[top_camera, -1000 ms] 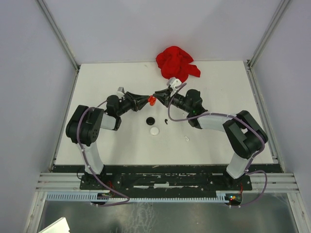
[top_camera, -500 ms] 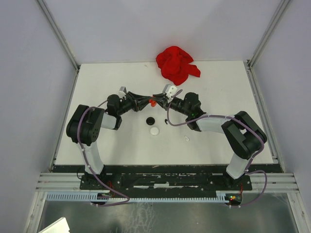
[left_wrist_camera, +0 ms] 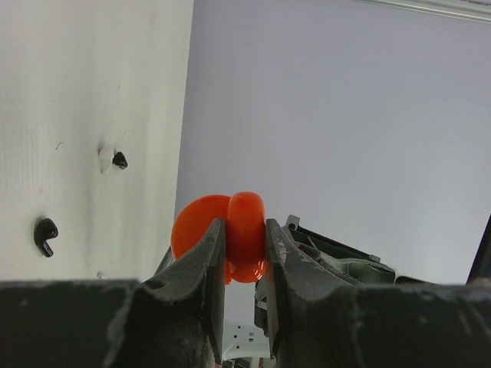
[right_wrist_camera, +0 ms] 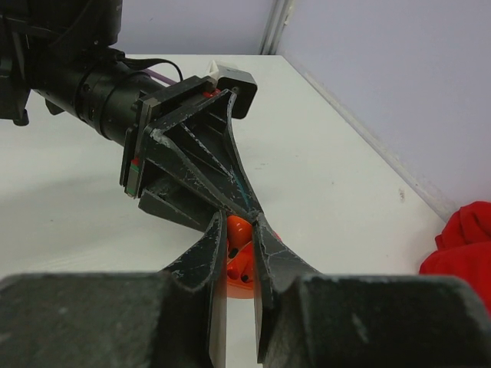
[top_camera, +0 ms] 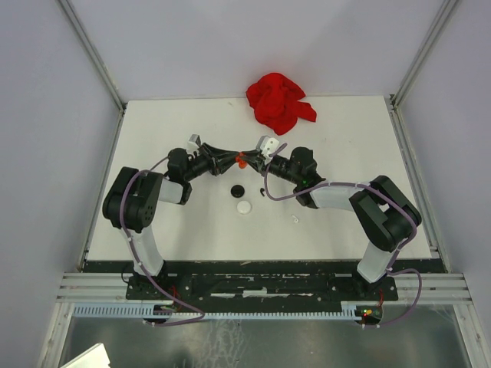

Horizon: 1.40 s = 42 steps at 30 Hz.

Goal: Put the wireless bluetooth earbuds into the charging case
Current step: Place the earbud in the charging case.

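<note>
Both arms meet nose to nose above the middle of the table [top_camera: 176, 222]. My left gripper [left_wrist_camera: 245, 238] is clenched on the red charging case [left_wrist_camera: 247, 211]. From the left wrist view, the pinched half sits edge-on between the fingers with its flat faces against the pads. A second rounded half swings out to the left of it, so the case looks hinged open. My right gripper [right_wrist_camera: 238, 224] points straight at the left one, with its fingers drawn almost together. Orange-red shows through the thin gap, but I cannot tell whether they are pinching anything. One black earbud [left_wrist_camera: 46, 234] lies loose on the table below the grippers, its stem running down the wrist frame and hooking right at the tip. A white earbud [top_camera: 294, 220] lies nearer the right arm and is too small for me to read its direction.
</note>
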Each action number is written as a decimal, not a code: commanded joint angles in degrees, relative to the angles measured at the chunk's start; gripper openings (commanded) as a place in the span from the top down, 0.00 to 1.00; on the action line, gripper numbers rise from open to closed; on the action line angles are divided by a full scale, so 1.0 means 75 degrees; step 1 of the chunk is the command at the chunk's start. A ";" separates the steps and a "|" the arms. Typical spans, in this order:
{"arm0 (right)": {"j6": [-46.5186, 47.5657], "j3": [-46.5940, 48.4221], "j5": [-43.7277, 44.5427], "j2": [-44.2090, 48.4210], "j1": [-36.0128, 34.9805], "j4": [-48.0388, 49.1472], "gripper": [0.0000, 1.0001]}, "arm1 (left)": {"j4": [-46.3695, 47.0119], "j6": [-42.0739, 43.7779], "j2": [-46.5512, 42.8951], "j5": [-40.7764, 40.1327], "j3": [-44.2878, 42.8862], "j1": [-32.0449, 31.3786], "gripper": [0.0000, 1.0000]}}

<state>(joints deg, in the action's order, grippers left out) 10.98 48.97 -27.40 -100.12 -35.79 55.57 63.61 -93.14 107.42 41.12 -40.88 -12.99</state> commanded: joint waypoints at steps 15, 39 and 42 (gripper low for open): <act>0.0264 -0.0035 0.0075 -0.0082 -0.0021 0.0106 0.99 | 0.0457 -0.0021 -0.0557 0.0247 -0.0129 -0.0022 0.97; 0.0293 0.0045 0.0220 -0.0164 -0.0030 0.0173 0.99 | 0.0357 0.0070 -0.0623 0.0288 -0.0057 -0.0039 0.97; 0.0274 0.0039 0.0220 -0.0172 -0.0029 0.0173 0.99 | 0.0350 0.0091 -0.0637 0.0285 -0.0059 -0.0030 0.97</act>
<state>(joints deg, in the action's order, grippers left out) 13.32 48.84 -26.22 -100.79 -35.79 55.46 63.51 -93.12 105.62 42.00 -40.86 -13.02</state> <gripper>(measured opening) 0.190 0.290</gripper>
